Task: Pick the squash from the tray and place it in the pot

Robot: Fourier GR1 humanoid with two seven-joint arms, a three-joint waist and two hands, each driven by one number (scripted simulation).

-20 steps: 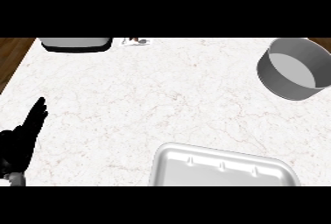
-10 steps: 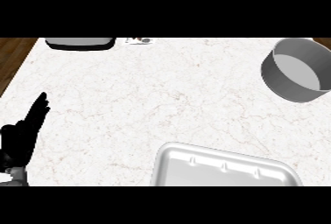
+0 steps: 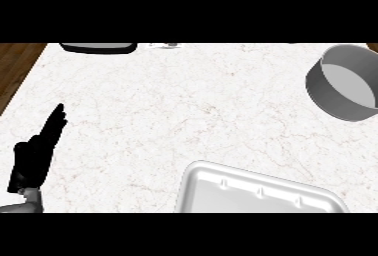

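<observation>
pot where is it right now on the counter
In the head view the grey pot stands at the far right of the white counter, partly cut off by the right edge. The white tray lies nearer the robot, at the lower edge, apart from it.

I count one pot (image 3: 345,84), grey, at the right edge. One white tray (image 3: 255,192) at the bottom. One hand (image 3: 35,155) in view, lower left. One dark object (image 3: 98,48) cut off at the top, can't identify it. One marble surface (image 3: 177,110).
</observation>
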